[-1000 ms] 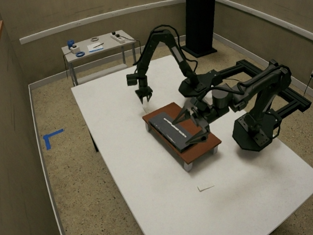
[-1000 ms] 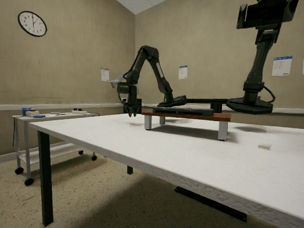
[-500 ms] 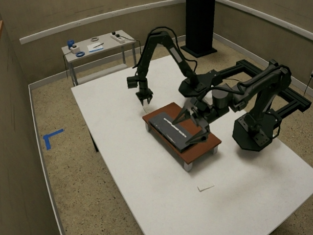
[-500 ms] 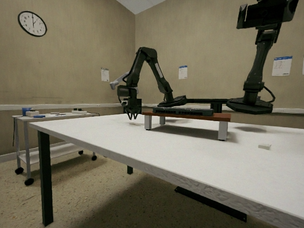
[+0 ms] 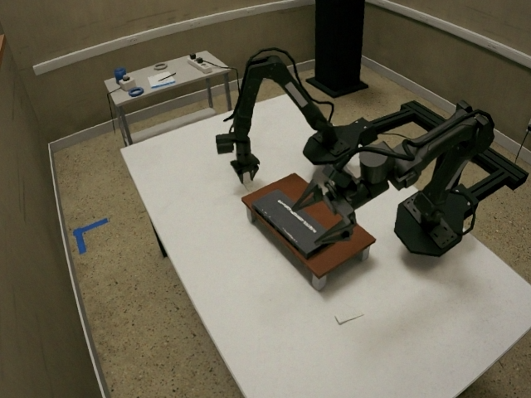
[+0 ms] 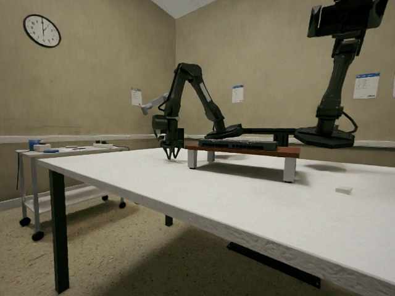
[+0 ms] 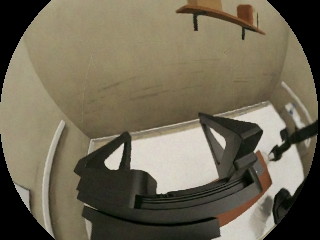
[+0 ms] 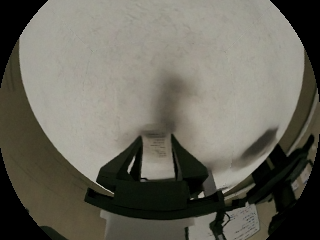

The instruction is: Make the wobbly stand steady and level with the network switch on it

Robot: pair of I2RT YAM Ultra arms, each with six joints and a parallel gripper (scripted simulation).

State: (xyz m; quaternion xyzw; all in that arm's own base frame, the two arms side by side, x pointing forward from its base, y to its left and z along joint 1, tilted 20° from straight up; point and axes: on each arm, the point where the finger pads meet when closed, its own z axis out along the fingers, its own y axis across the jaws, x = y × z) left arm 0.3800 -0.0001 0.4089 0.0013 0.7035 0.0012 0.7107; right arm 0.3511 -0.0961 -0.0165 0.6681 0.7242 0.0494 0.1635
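The stand (image 5: 338,246), a brown board on short white legs, sits mid-table with the dark network switch (image 5: 287,215) lying on it; both also show in the exterior view, stand (image 6: 288,152) and switch (image 6: 237,144). My left gripper (image 5: 309,225) is wide open and empty, hovering high above the table; its spread fingers show in the left wrist view (image 7: 174,147). My right gripper (image 5: 245,175) points down at the table beside the stand's far end, fingers narrowly apart. A small white wedge (image 8: 158,147) lies between its fingertips. A second wedge (image 5: 348,317) lies on the table near the front.
A grey cart (image 5: 167,77) with small items stands beyond the table's far corner. A black pillar (image 5: 338,42) stands at the back. The two arm bases (image 5: 428,222) sit on a black frame at the table's right side.
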